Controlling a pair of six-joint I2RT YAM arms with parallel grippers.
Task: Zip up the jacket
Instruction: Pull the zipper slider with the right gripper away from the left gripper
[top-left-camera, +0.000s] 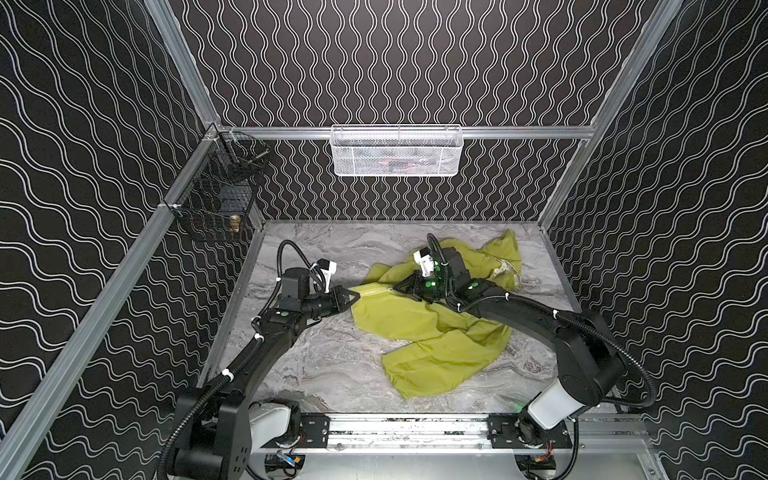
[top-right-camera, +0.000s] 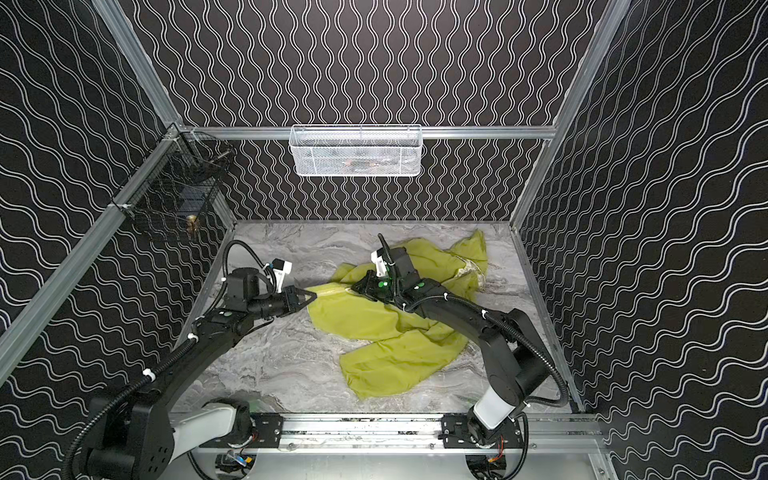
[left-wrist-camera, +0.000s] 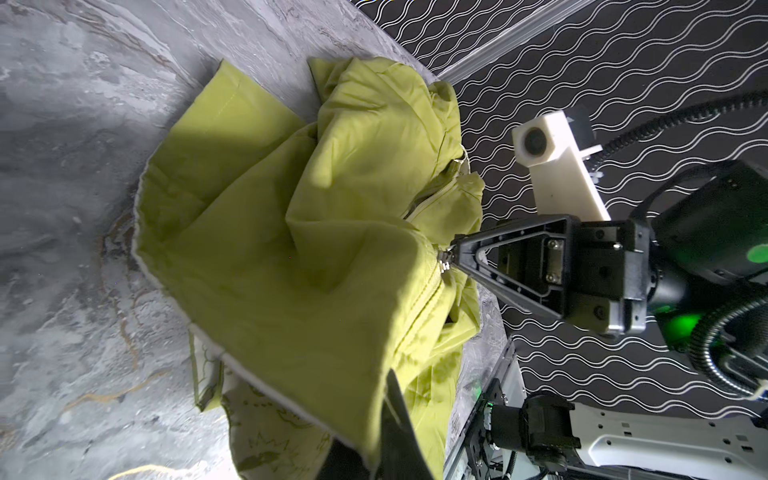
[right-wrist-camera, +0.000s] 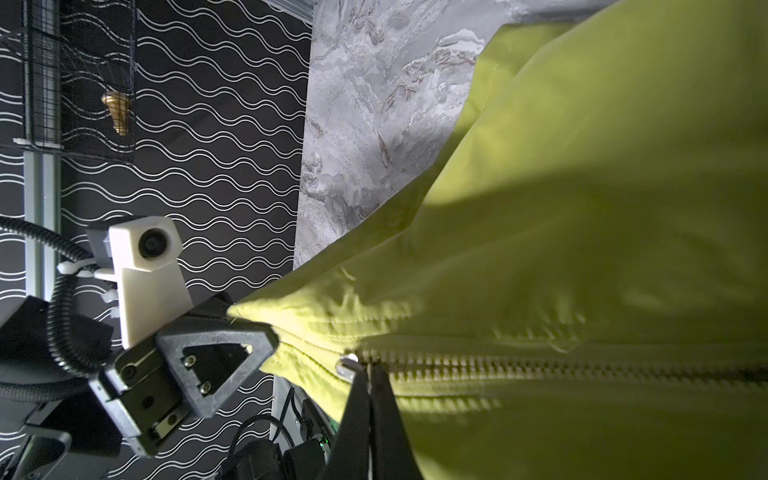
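Both top views: right arm (top-left-camera: 519, 307) covers the middle of the jacket (top-left-camera: 436, 336); right gripper (top-left-camera: 401, 286), clamped on the zipper (right-wrist-camera: 540, 368), hides the slider (right-wrist-camera: 348, 362) there; left gripper (top-left-camera: 355, 296) buries the bit of hem it pinches. Right wrist view: zipper and jacket run off the frame edge, nearest fabric blurred. Top views: contents of the white basket (top-left-camera: 395, 151) on the back rail too small to tell.
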